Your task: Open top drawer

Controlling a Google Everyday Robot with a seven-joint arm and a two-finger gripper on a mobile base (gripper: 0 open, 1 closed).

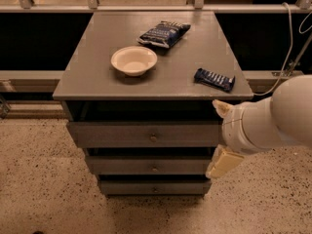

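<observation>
Where the top drawer sat: the top drawer (112,134) was the uppermost and widest of three grey fronts, directly under the tabletop (97,77), with a dark gap between them.
Drawer state: it looked shut, its front roughly in line with the cabinet, so the pull seemed not yet begun.
Long axis: the front ran side to side across the view, so the drawer would slide out toward the camera.
Knob: a small round knob (153,138) sat at the centre of the front, the only thing there to grip.
End effector: the end effector (214,138) hung at the right end of the top drawer front, at about drawer height, ahead of a bulky white arm.
End effector state: its two cream fingers (224,163) stood apart, one above and one below, with nothing between them.
Key relation: the knob lay to the left of the end effector in the view, near its height but well apart, so a sideways shift toward centre seemed needed first.
Lower drawers: two narrower fronts (148,165) with similar knobs sat below and were best avoided.
Tabletop load: a bowl (134,61), a snack bag (164,33) and a wrapped bar (214,79) lay above, clear of the drawer.
</observation>
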